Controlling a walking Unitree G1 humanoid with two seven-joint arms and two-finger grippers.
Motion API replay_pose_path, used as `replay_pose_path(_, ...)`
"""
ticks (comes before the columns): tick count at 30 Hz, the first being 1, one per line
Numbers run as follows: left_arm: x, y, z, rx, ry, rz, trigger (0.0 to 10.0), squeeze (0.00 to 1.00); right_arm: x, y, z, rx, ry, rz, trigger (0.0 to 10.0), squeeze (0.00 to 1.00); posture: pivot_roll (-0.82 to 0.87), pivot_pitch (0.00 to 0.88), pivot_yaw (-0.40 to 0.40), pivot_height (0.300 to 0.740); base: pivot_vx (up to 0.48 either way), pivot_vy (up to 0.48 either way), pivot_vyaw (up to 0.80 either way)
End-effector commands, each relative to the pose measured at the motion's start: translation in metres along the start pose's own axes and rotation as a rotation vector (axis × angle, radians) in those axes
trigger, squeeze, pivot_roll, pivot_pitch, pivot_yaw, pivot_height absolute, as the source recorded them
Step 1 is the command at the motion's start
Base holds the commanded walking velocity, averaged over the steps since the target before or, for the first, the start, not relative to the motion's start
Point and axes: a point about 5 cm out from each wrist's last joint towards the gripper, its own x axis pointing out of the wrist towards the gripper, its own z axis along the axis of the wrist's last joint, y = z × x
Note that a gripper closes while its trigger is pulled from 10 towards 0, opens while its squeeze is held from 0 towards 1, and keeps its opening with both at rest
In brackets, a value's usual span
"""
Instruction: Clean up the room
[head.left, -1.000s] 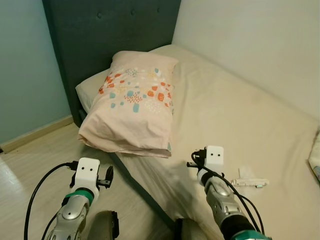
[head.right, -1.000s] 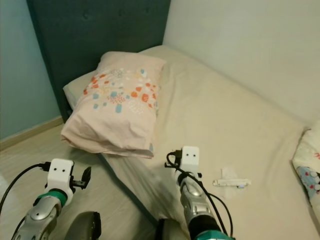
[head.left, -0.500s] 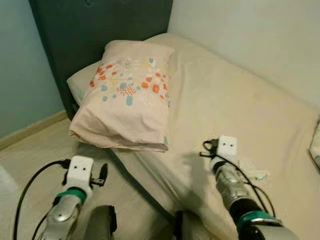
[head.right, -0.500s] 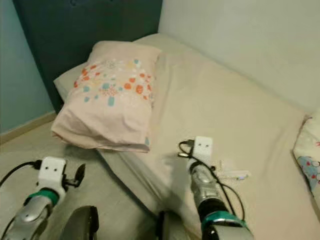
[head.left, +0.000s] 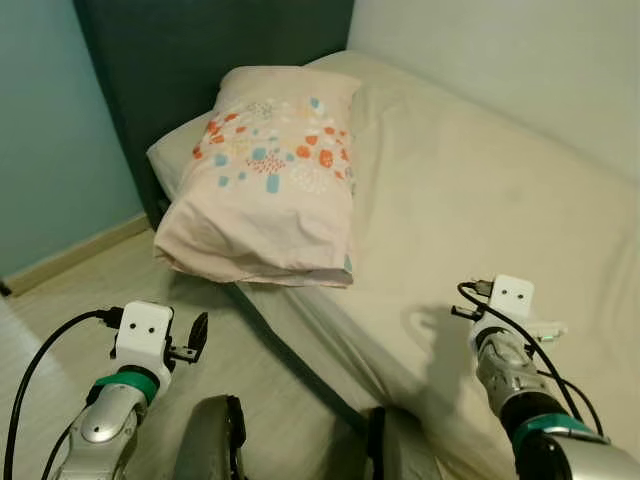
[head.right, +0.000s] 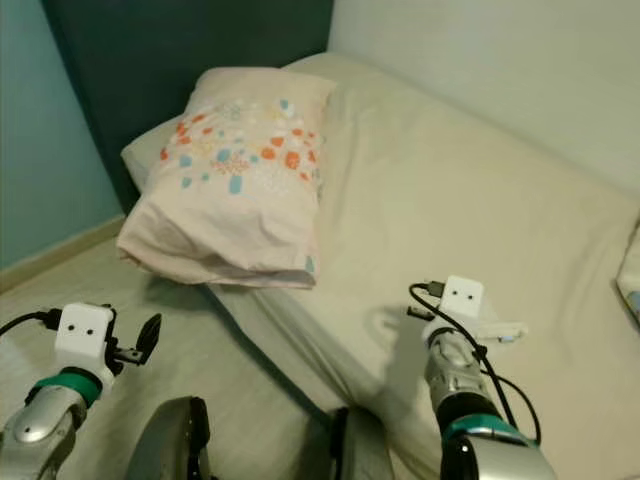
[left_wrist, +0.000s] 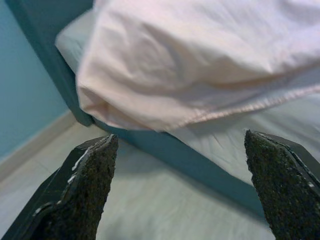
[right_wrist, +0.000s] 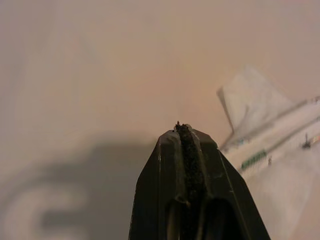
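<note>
silver arms (head.left: 110, 420), teal wrist bands, white camera blocks, black cables

You see a small white wrapper (head.right: 500, 330) lying flat on the beige bed (head.right: 480, 200), well apart from the patterned pillow (head.right: 235, 190).

Bed (head.left: 450, 190): covered by a plain beige sheet, running from the dark teal headboard (head.left: 200, 60) along the pale wall.
Pillow (head.left: 265, 190): pale pink with orange, blue and yellow spots; it lies at the head of the bed, with its lower edge overhanging the side of the mattress.
Under the pillow: the sheet-covered corner of the mattress shows at the headboard end.
White packet (head.right: 500, 330): a small flat white thing with a tissue-like piece beside it, lying on the sheet near the bed's front edge, well apart from the pillow.
Floor (head.left: 60, 300): light wood, beside the bed, with a pale skirting board along the blue wall.
</note>
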Motion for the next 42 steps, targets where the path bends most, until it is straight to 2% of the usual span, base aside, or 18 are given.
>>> replay_pose_path(1, -0.006, 0.004, 0.0, -0.02, 0.01, 0.017, 10.0, 0.0, 0.001, -0.004, 0.001, 0.026, 0.007, -0.034, 10.0, 0.1, 0.24, 0.155, -0.059, 0.52, 0.0, 0.0, 0.0)
replay_pose_path(2, -0.006, 0.004, 0.0, -0.02, 0.01, 0.017, 10.0, 0.0, 0.001, -0.004, 0.001, 0.026, 0.007, -0.034, 10.0, 0.1, 0.24, 0.155, -0.059, 0.52, 0.0, 0.0, 0.0)
replay_pose_path(3, -0.008, 0.005, 0.002, -0.028, 0.005, 0.02, 10.0, 0.0, 0.001, -0.005, 0.003, 0.036, 0.001, -0.044, 10.0, 0.64, 0.25, 0.162, -0.063, 0.52, 0.0, 0.0, 0.0)
replay_pose_path(4, -0.012, 0.006, 0.003, -0.029, 0.007, 0.024, 10.0, 0.0, 0.002, -0.005, 0.004, 0.053, -0.003, -0.049, 10.0, 1.0, 0.28, 0.176, -0.06, 0.52, 0.0, 0.0, 0.0)
replay_pose_path(9, -0.02, 0.008, 0.012, -0.048, -0.006, 0.013, 10.0, 0.0, 0.002, -0.005, 0.007, 0.102, -0.007, -0.073, 10.0, 1.0, 0.31, 0.191, -0.047, 0.52, 0.0, 0.0, 0.0)
replay_pose_path(12, -0.023, 0.007, 0.024, -0.065, -0.036, -0.043, 10.0, 0.0, 0.002, -0.002, 0.011, 0.192, -0.024, -0.074, 10.0, 1.0, 0.34, 0.205, -0.038, 0.52, 0.0, 0.0, 0.0)
replay_pose_path(20, -0.033, 0.001, 0.042, -0.08, -0.06, -0.142, 10.0, 0.0, 0.002, -0.003, 0.014, 0.154, -0.041, -0.12, 10.0, 1.0, 0.41, 0.232, -0.016, 0.52, 0.0, 0.0, 0.0)
replay_pose_path(21, -0.036, 0.001, 0.046, -0.083, -0.063, -0.159, 10.0, 0.0, 0.002, -0.004, 0.014, 0.15, -0.049, -0.133, 10.0, 0.93, 0.43, 0.237, -0.007, 0.52, 0.0, 0.0, 0.0)
replay_pose_path(23, -0.042, 0.002, 0.05, -0.087, -0.061, -0.186, 10.0, 0.0, 0.002, -0.007, 0.016, 0.132, -0.064, -0.171, 10.0, 0.16, 0.45, 0.243, 0.004, 0.52, 0.0, 0.0, 0.0)
replay_pose_path(24, -0.044, 0.003, 0.052, -0.084, -0.056, -0.191, 10.0, 0.0, 0.002, -0.01, 0.016, 0.115, -0.069, -0.199, 10.0, 0.0, 0.45, 0.244, 0.007, 0.52, 0.0, 0.0, 0.0)
replay_pose_path(30, -0.046, 0.007, 0.054, -0.084, -0.046, -0.195, 10.0, 0.0, 0.001, -0.028, 0.014, 0.096, -0.076, -0.321, 10.0, 0.0, 0.45, 0.243, 0.017, 0.52, 0.0, 0.0, 0.0)
replay_pose_path(35, -0.046, 0.005, 0.054, -0.101, -0.035, -0.215, 10.0, 0.0, 0.001, -0.036, 0.014, 0.131, -0.08, -0.317, 10.0, 0.0, 0.42, 0.234, 0.018, 0.52, 0.0, 0.0, 0.0)
replay_pose_path(37, -0.045, 0.003, 0.053, -0.108, -0.028, -0.225, 10.0, 0.0, 0.001, -0.034, 0.014, 0.139, -0.082, -0.289, 10.0, 0.0, 0.4, 0.222, 0.018, 0.52, 0.0, 0.0, 0.0)
replay_pose_path(39, -0.038, -0.006, 0.045, -0.109, 0.0, -0.245, 10.0, 0.0, 0.001, -0.022, 0.015, 0.13, -0.104, -0.201, 10.0, 0.0, 0.33, 0.185, 0.01, 0.52, 0.0, 0.0, 0.0)
replay_pose_path(40, -0.038, -0.006, 0.045, -0.109, 0.0, -0.245, 10.0, 0.0, 0.001, -0.022, 0.015, 0.13, -0.104, -0.201, 10.0, 0.0, 0.33, 0.185, 0.01, 0.52, 0.0, 0.0, 0.0)
replay_pose_path(42, -0.03, -0.017, 0.032, -0.096, 0.038, -0.259, 10.0, 0.0, 0.0, -0.01, 0.016, 0.116, -0.133, -0.124, 10.0, 0.0, 0.27, 0.16, -0.006, 0.52, 0.0, 0.0, 0.0)
